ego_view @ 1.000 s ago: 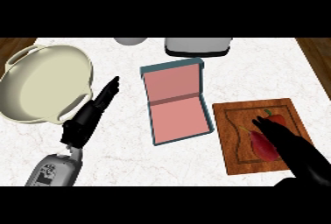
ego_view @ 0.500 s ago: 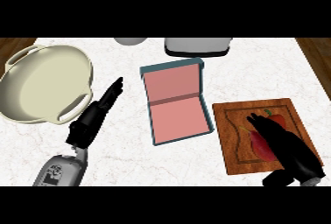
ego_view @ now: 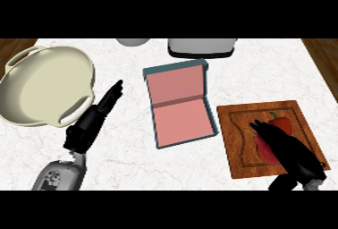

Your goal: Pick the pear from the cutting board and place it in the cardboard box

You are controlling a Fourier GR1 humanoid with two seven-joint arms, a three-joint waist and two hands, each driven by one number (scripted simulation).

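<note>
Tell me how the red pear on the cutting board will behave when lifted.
The red pear looks rounded and tapered, so it may roll on the flat cutting board if nudged. Its skin looks smooth, so it could slip in a grasp. The right hand covers most of it, so softness cannot be judged.

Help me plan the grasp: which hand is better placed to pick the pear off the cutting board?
Right. The right hand is over the pear on the cutting board; the left hand rests left of the box, beside the pot.
</note>
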